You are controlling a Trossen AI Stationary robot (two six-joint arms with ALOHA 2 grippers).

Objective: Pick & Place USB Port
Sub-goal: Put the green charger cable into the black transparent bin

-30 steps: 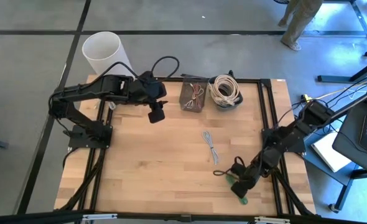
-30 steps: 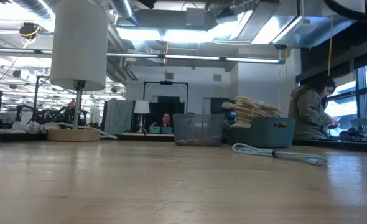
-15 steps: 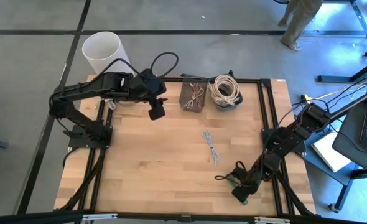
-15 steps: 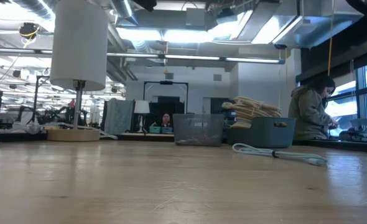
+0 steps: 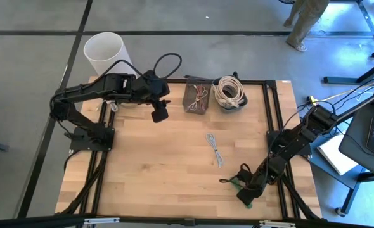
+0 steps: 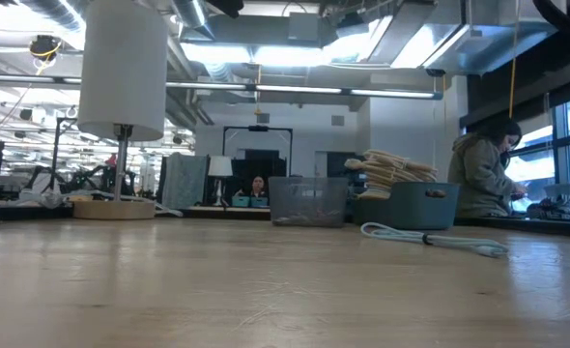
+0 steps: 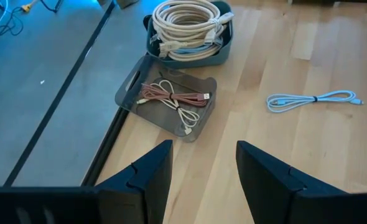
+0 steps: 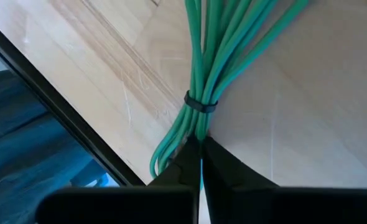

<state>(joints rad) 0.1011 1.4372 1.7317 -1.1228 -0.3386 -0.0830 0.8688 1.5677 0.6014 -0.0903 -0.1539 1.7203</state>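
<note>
Drawn back toward counter (image 5: 161, 164) edge, right jaws (image 8: 200, 163) pinched on green cable (image 8: 211, 65) just below its tie for carrying; left jaws (image 7: 202, 171) spread, waiting.

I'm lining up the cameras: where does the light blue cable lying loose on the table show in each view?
High view: light blue cable mid-table, right of centre.
Low view: on the tabletop at right.
Left wrist view: upper right.
Right wrist view: not in it.
Shared landmark: the bin of coiled cream cables.

Left gripper (image 7: 199, 177) jaws apart above table (image 7: 308, 155); grey tray (image 7: 203, 115) holds pink cable (image 7: 171, 96); blue cable (image 7: 311, 100) nearby.
</note>
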